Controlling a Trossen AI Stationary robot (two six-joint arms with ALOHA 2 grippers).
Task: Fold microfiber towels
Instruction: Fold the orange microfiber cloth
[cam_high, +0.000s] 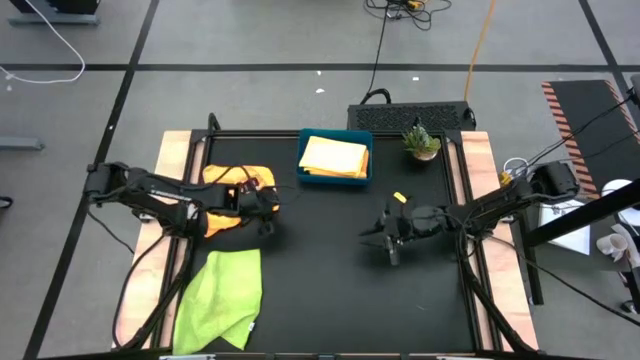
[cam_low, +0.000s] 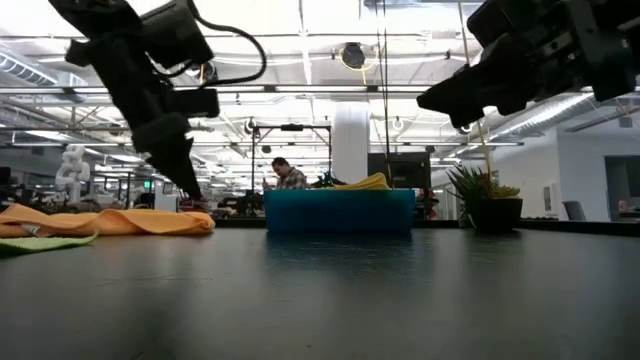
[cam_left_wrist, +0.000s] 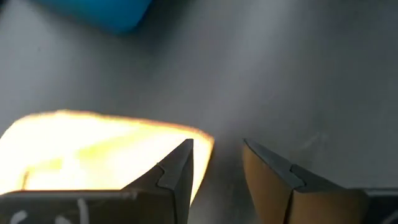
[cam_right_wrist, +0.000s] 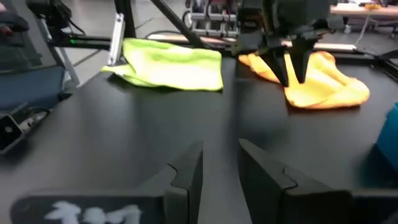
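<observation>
Orange towel (cam_high: 228, 196) heaped left of the blue tray (cam_high: 335, 160); lime green towel (cam_high: 222, 300) spread nearer than it; stack of folded towels, a yellow one on top, inside the tray. Left gripper (cam_left_wrist: 216, 163) above the orange towel's edge, fingers parted, empty. Right gripper (cam_right_wrist: 219, 163) right of the heap, slightly parted, empty.

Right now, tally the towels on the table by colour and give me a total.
Orange towel, bunched under the left arm: 1
Lime green towel, at the table's front left: 1
Folded towels, stacked in the blue tray, a yellow one on top: more than 1
Total: more than 3
</observation>
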